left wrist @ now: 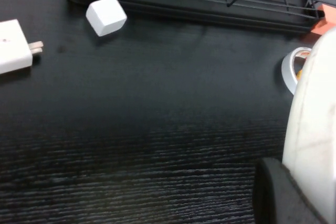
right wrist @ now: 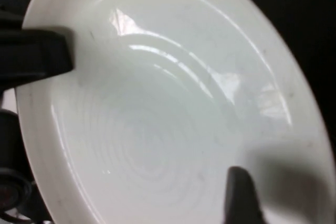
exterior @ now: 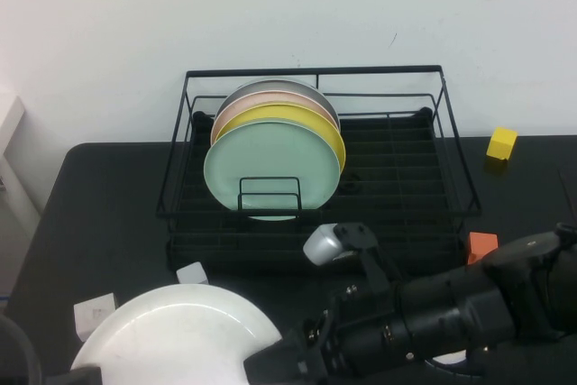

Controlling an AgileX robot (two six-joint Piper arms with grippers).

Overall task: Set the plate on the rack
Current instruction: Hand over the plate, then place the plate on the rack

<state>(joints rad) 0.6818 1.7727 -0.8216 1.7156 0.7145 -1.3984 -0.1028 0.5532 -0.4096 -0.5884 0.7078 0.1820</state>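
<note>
A white plate (exterior: 176,335) sits low over the near edge of a black bench (exterior: 108,214), its lower part cut off by the frame. The left hand (left wrist: 286,182) is almost entirely out of the overhead view. Its wrist camera shows one black finger (left wrist: 278,195) pressed against the plate's rim, closed on it, while the opposing finger is hidden behind the plate. The right hand (exterior: 279,362) reaches across from the right and ends at the plate's opposite edge. It is partly open, and its own camera is filled by the plate's blurred face. Beyond both hands stands the black wire rack (exterior: 451,142), holding upright a mint green plate (exterior: 270,164), a yellow plate (exterior: 326,130) and two more behind that are largely hidden. Between the left hand and the rack lie a small white cube (exterior: 191,272) and a white plug adapter (exterior: 94,313). A silvery piece is part of the right arm itself. An orange block (exterior: 481,245) is partly hidden by the arm, and a yellow cube (exterior: 501,142) rests farther off.
</note>
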